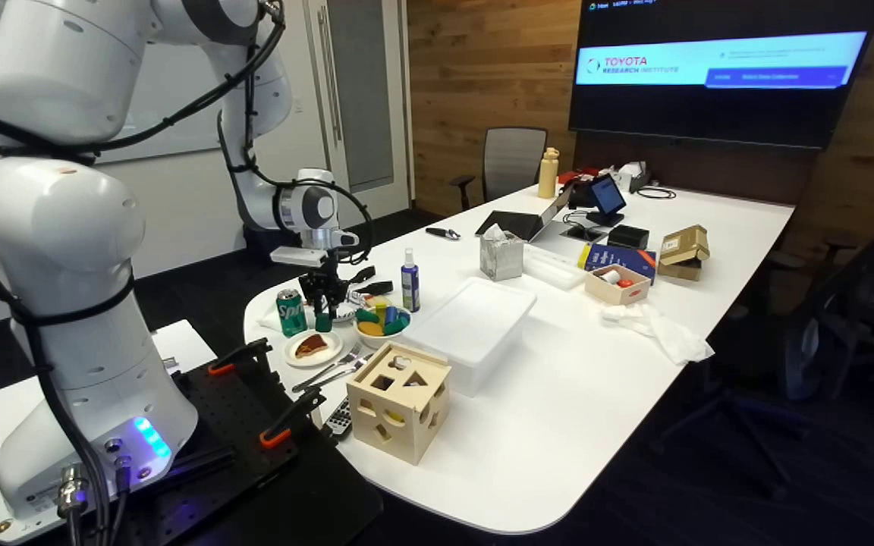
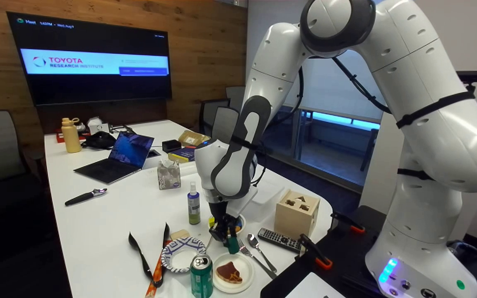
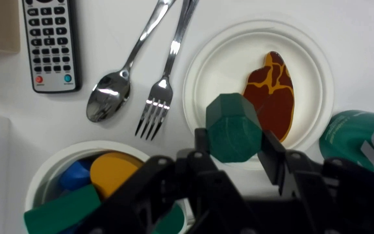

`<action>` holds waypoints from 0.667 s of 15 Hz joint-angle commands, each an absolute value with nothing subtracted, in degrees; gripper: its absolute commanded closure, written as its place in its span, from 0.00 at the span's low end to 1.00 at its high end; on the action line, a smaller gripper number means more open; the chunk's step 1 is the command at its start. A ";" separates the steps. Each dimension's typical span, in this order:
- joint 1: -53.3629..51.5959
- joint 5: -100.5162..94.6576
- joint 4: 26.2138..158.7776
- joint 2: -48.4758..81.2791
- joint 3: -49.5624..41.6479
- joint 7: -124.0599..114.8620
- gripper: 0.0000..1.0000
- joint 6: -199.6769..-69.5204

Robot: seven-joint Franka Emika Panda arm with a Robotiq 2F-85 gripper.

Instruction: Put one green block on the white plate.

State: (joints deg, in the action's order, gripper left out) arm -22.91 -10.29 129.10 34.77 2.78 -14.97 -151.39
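Pick looks done, Robotiq gripper [image 3: 234,142] clamping green hexagonal block [image 2: 233,245] by the far rim of white plate [image 3: 218,66] in both exterior views; placement and release remain.

Green block [image 3: 232,130] pinched between the black fingers [image 3: 273,159], seen across the lower left of the white plate [image 3: 219,65]; the block is held clear of it. On the plate, a brown steak [image 3: 271,97], orange veining. Can [image 3: 362,139] just beside the rim. Other side: fork [image 3: 161,92], spoon [image 3: 110,92], remote [image 3: 51,48], all on the table [image 3: 104,42]. Bowl [image 3: 35,188] partly hidden; in it a blue block [image 3: 76,175], yellow block [image 3: 112,170], second green block [image 3: 62,209].
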 commanded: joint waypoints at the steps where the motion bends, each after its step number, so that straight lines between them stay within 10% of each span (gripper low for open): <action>1: -22.19 -10.60 126.53 36.46 3.61 -12.16 0.82 -148.96; 10: -22.14 -10.98 119.54 42.20 5.21 -6.42 0.82 -144.51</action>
State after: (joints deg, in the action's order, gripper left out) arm -22.92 -10.41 122.49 40.40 4.32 -8.26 -147.30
